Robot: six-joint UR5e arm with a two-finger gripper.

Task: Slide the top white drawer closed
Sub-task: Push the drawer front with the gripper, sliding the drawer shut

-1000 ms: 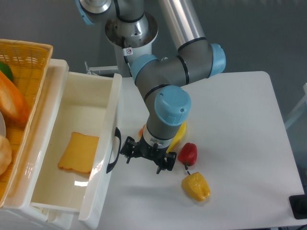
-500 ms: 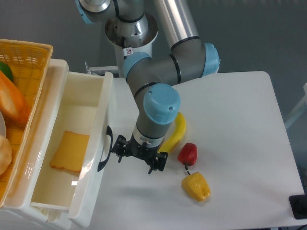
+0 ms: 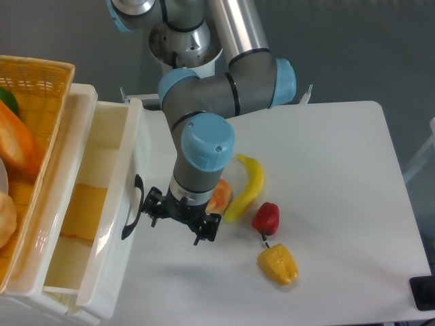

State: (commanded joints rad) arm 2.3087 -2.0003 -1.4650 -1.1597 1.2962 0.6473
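- The top white drawer (image 3: 102, 204) sits at the left edge of the surface (image 3: 340, 204), partly pulled out of its white housing, its front panel facing the arm and its black curved handle (image 3: 130, 207) just beside the pincer (image 3: 178, 221).
- It looks like stiff, glossy plastic — light for its size, and probably slippery to a bare fingertip. A flat push on the front panel near the handle should carry it in; pushing off-centre could skew it on its runners.
- Inside lies a flat orange-yellow slab (image 3: 85, 210), thin and seemingly light, so it adds little load.
- The pincer is open: its dark fingers point toward the drawer front, with an empty gap between them — nothing seems to be held.
- Whether the fingers touch the handle or merely stand beside it is hard to make out.
- Cut off at the left: the yellow woven basket (image 3: 41, 81) and its contents.
- An orange thing (image 3: 221, 197) is half hidden behind the wrist, beside a banana (image 3: 250, 187), a red pepper (image 3: 266, 217) and a yellow pepper (image 3: 277, 265).
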